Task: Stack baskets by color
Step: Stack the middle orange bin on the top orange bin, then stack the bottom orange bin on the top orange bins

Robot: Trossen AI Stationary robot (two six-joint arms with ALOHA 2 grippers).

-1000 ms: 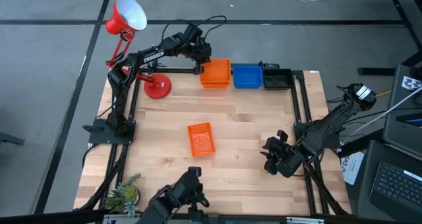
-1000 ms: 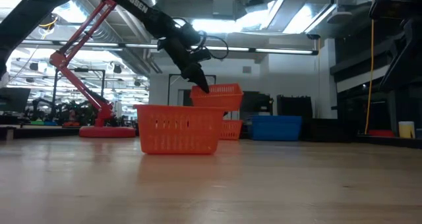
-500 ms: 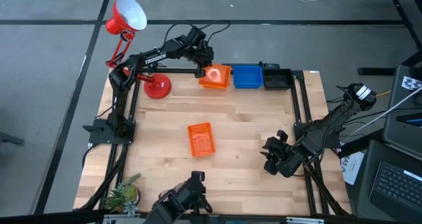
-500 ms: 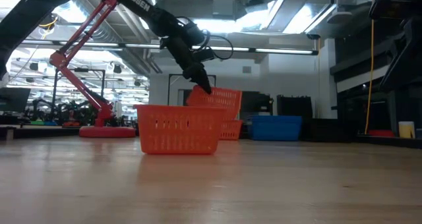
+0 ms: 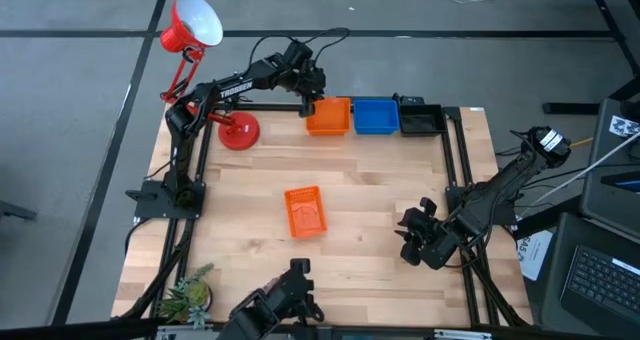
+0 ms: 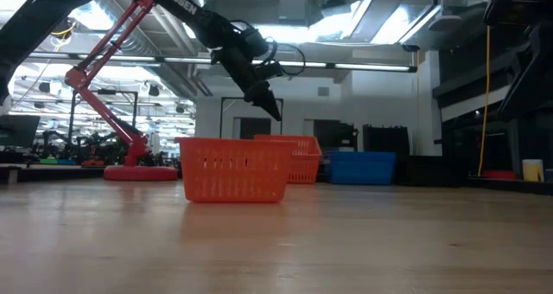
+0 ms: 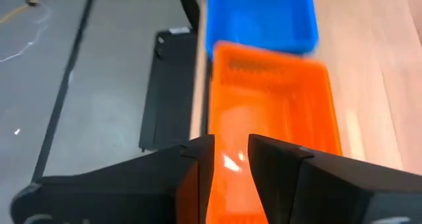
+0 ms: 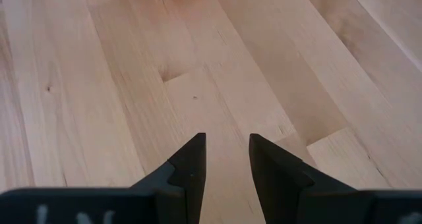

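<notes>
Orange stack sits in the far row on the desk, just beside our left hand, which hovers over its left edge with fingers parted and holding nothing. Toward the middle lies the loose orange basket, long axis running near to far. We judge both arms about equally far from it. Our right hand waits open and empty.

Three baskets stand side by side along the desk far edge. A lamp base sits left of this row. A single basket lies nearer, toward the desk centre.
</notes>
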